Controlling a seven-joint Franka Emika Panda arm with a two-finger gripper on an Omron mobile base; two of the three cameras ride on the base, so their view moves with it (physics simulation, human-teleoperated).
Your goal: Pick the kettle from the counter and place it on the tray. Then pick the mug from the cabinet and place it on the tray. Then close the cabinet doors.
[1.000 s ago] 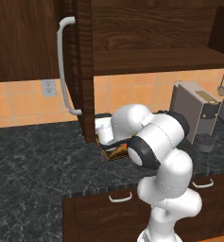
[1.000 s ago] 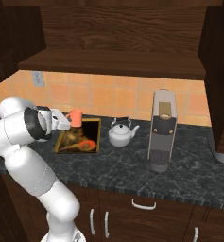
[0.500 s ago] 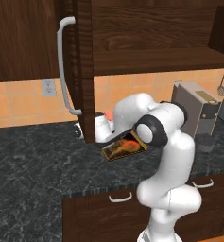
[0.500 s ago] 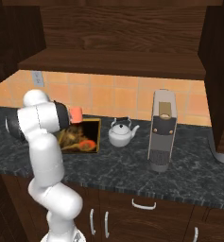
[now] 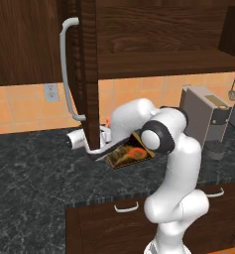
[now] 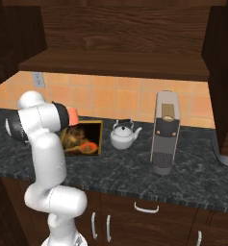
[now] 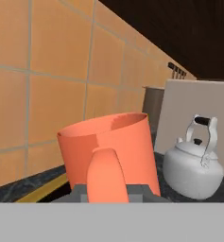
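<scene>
The gripper (image 7: pixel 111 191), still pinching the mug (image 7: pixel 108 153), has swung further left above the tray (image 6: pixel 84 139).

mug (image 7: pixel 108 151): orange-salmon | kettle (image 6: pixel 123 135): white-grey, dark handle | tray (image 6: pixel 84 140): gold rim, dark brown picture, orange-red spot | counter (image 6: pixel 134 168): black-grey marbled | cabinet doors (image 5: pixel 87 74): dark brown wood-grain

Tray (image 6: pixel 97 139) lying on the counter (image 6: pixel 130 170), against the tiled wall (image 6: pixel 125 98). Kettle (image 6: pixel 122 136) sitting on the counter just right of the tray. Coffee machine (image 6: pixel 165 132) standing right of the kettle. Mug (image 6: pixel 72 115) hanging above the tray's left end. Shelf (image 6: pixel 115 67) running overhead.
</scene>
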